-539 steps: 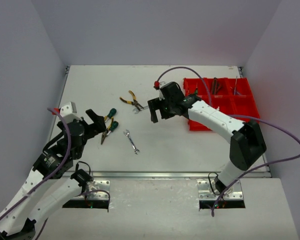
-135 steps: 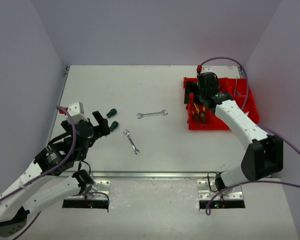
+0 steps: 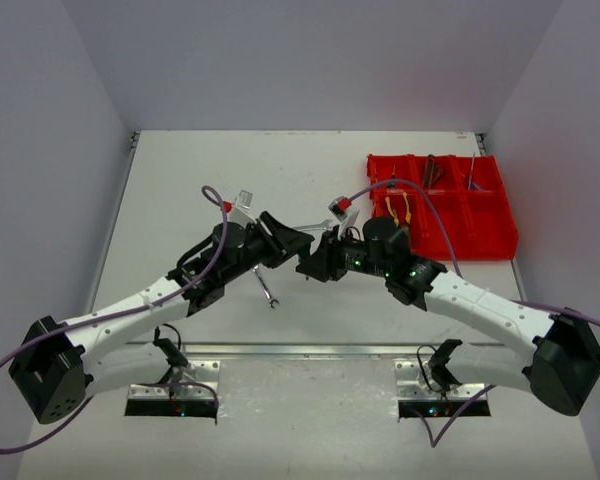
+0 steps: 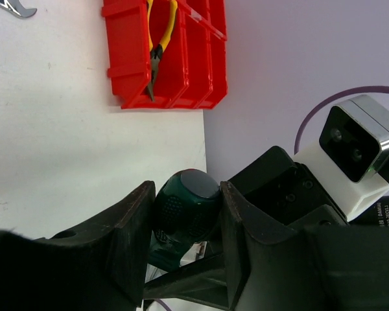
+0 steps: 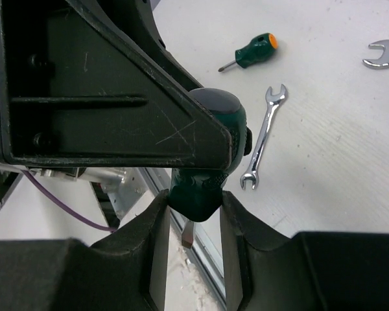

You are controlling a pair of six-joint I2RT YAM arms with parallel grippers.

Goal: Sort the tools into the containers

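The left gripper (image 3: pixel 283 243) is clamped on a green screwdriver (image 4: pixel 185 206) above mid-table. The right gripper (image 3: pixel 316 262), facing it, pinches the same handle. A wrench (image 3: pixel 268 288) lies on the table near them. The red bin (image 3: pixel 480 225) sits far right, with yellow pliers (image 3: pixel 397 208) inside.

right gripper (image 5: pixel 191 208) pinching green screwdriver (image 5: pixel 202 183) — wrench (image 5: pixel 263 136) beyond

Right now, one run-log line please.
phase: handover | left gripper: shut on green screwdriver | right gripper: shut on same screwdriver | loose on table: two wrenches, orange-capped screwdriver
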